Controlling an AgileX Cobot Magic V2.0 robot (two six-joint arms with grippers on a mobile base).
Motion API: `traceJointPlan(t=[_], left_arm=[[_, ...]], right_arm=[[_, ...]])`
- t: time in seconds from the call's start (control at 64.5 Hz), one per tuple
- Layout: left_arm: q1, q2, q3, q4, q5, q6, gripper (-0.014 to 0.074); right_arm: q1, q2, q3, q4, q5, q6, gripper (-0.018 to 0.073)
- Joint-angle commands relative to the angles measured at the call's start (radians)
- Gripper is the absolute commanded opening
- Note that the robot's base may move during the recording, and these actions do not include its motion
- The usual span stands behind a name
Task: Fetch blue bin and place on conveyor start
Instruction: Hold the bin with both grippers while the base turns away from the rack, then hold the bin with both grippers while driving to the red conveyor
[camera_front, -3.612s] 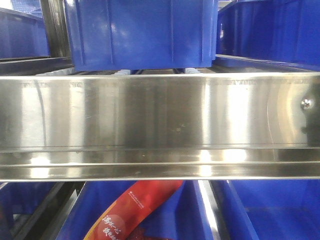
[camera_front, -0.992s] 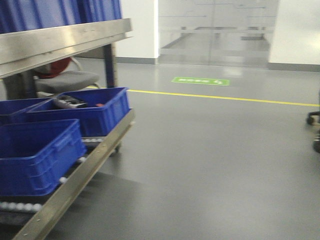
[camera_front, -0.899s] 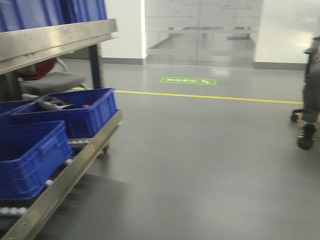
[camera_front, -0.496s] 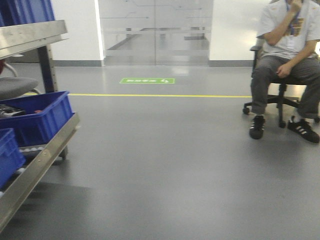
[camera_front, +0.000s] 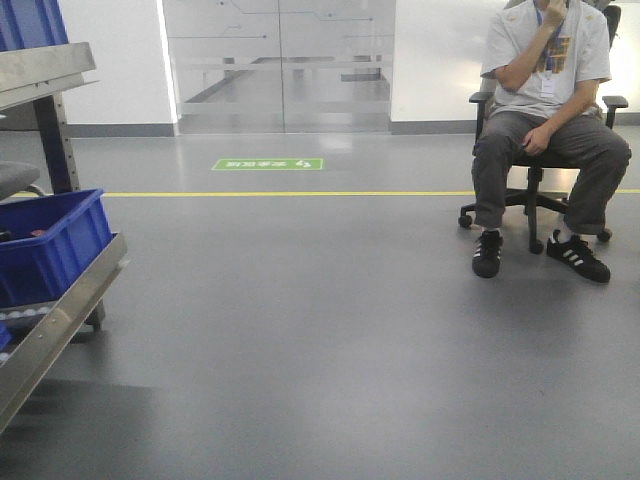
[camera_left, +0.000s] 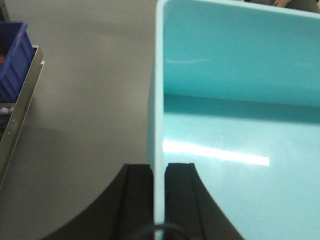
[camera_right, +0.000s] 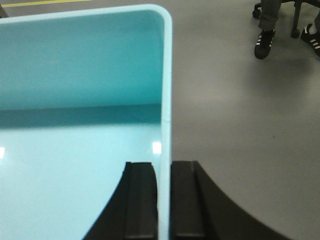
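The blue bin (camera_left: 235, 115) is a pale aqua plastic tub, empty inside, carried above the grey floor between my two arms. My left gripper (camera_left: 159, 167) is shut on its left wall, one black finger inside and one outside the rim. On the opposite side, my right gripper (camera_right: 164, 165) is shut on the bin's (camera_right: 75, 100) right wall in the same way. The bin and both grippers are out of the front view. The conveyor start is not in view.
A steel rack (camera_front: 60, 320) with dark blue crates (camera_front: 50, 245) stands at the left, also seen in the left wrist view as a rail (camera_left: 17, 115). A person on an office chair (camera_front: 545, 130) sits at the right. A yellow floor line (camera_front: 300, 194) and glass doors (camera_front: 275, 60) lie ahead.
The front view has swung right, away from the steel shelf and crates. The rack has slid to the left edge and the seated person has come fully into view.
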Motion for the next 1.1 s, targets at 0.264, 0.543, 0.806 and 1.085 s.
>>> traceJointPlan(t=[0.264, 0.543, 0.806, 1.085], left_arm=[[-0.003, -0.012, -0.015, 0.013, -0.037, -0.001, -0.0111], [-0.003, -0.012, -0.015, 0.013, -0.037, -0.001, -0.0111], [-0.003, -0.012, -0.015, 0.013, -0.037, -0.001, -0.0111], [-0.003, -0.012, -0.015, 0.013, -0.037, -0.001, -0.0111]], right_arm=[[-0.001, -0.012, -0.009, -0.023, -0.032, -0.001, -0.0163], [-0.001, -0.012, -0.009, -0.023, -0.032, -0.001, -0.0163], [-0.001, -0.012, -0.009, -0.025, -0.031, -0.001, -0.0163], [-0.001, -0.012, -0.009, -0.025, -0.031, -0.001, -0.0163]])
